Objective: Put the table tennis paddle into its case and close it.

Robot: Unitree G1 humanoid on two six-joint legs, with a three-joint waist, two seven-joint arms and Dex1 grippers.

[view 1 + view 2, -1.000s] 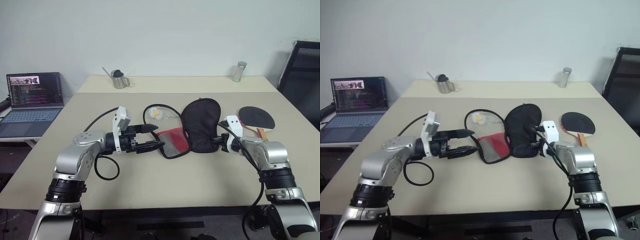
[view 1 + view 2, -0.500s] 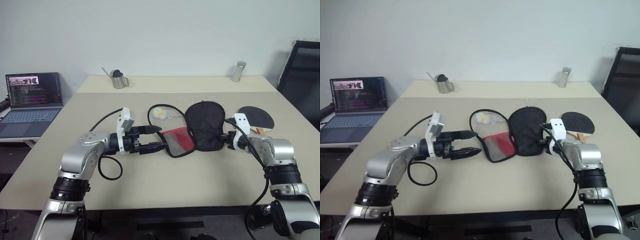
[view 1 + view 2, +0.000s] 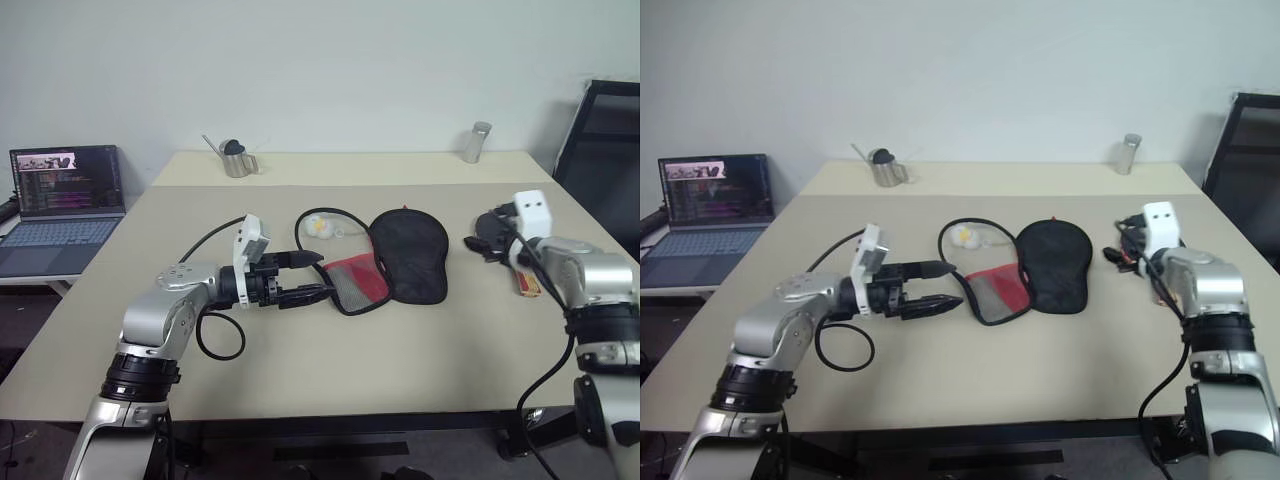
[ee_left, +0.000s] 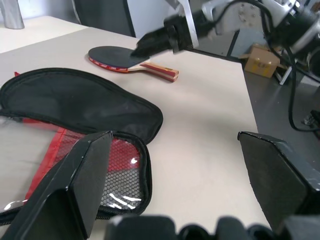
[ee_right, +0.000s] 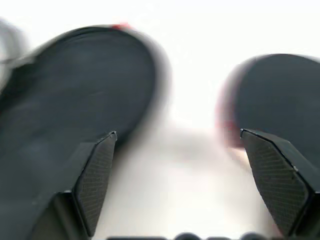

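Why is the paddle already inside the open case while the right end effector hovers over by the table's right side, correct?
Not quite. The table tennis paddle is not inside the case; it lies on the table apart from it, to the right, as the left wrist view shows. The case does lie open, and the right end effector is over the paddle.

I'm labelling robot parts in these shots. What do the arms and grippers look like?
Both arms are silver-grey metal with black ribbed joint rings and looping black cables. Each wrist carries a white boxy camera housing. The left gripper and right gripper each have two tapered black fingers.
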